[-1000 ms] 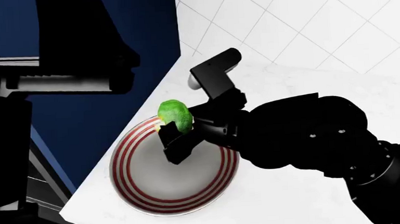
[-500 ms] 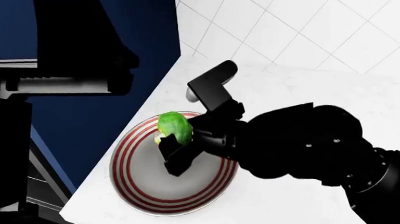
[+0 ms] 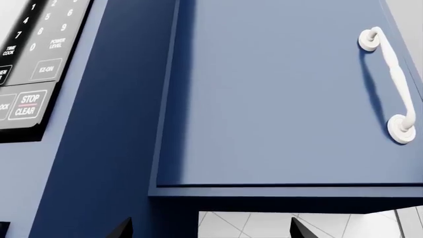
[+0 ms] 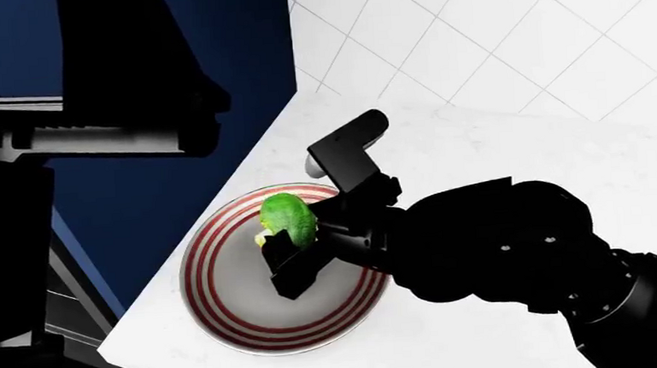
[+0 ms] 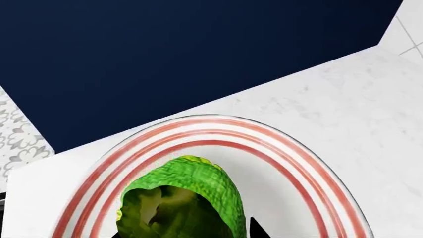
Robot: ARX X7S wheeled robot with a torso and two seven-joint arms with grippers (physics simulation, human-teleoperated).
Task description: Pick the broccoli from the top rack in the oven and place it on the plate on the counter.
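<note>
The right pincer (image 4: pixel 295 242) grips the broccoli (image 4: pixel 289 218) just above the striped plate (image 4: pixel 245 313) on the white counter (image 4: pixel 476 154); lowering gently before releasing should stop it rolling off.

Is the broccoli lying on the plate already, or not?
Cannot tell: the right claw holds the broccoli over the plate.
</note>
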